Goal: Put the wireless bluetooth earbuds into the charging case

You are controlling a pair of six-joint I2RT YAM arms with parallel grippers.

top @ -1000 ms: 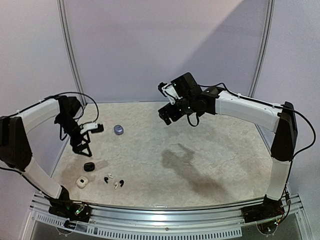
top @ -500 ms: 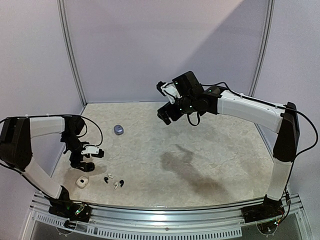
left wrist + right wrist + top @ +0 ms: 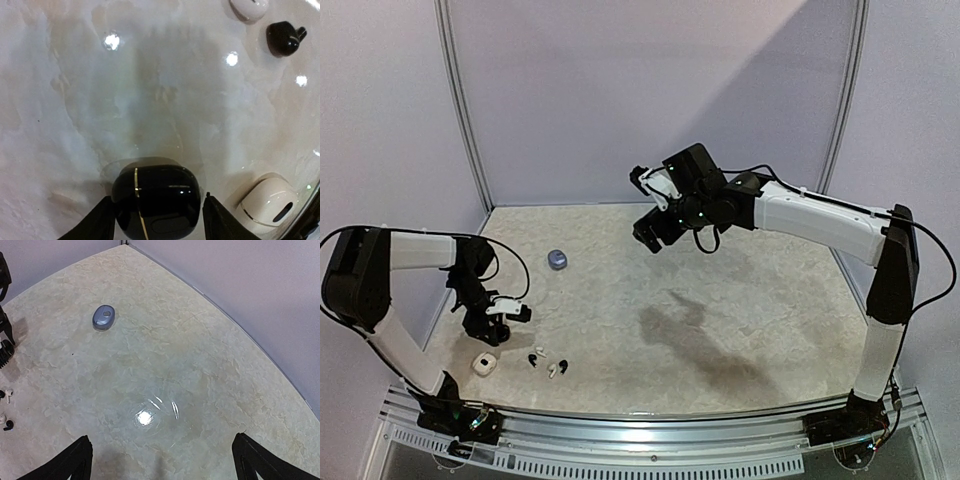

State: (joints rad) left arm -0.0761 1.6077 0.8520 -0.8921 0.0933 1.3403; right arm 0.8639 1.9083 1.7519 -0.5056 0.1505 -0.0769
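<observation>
Sideways, black case [image 3: 155, 187], long axis spanning left claw [image 3: 157, 199], grip unclear, right claw [image 3: 162, 439] spread.

A lab test booth: plain pale lavender panel walls [image 3: 650, 100] and thin metal posts [image 3: 464, 110] beyond the fingers [image 3: 67, 465], beige marbled tabletop [image 3: 200, 365] beneath them

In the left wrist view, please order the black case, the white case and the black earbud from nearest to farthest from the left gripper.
1. black case, between the fingers of the left gripper.
2. white case, at the lower right, beside the right finger.
3. black earbud, far off at the upper right.
</observation>
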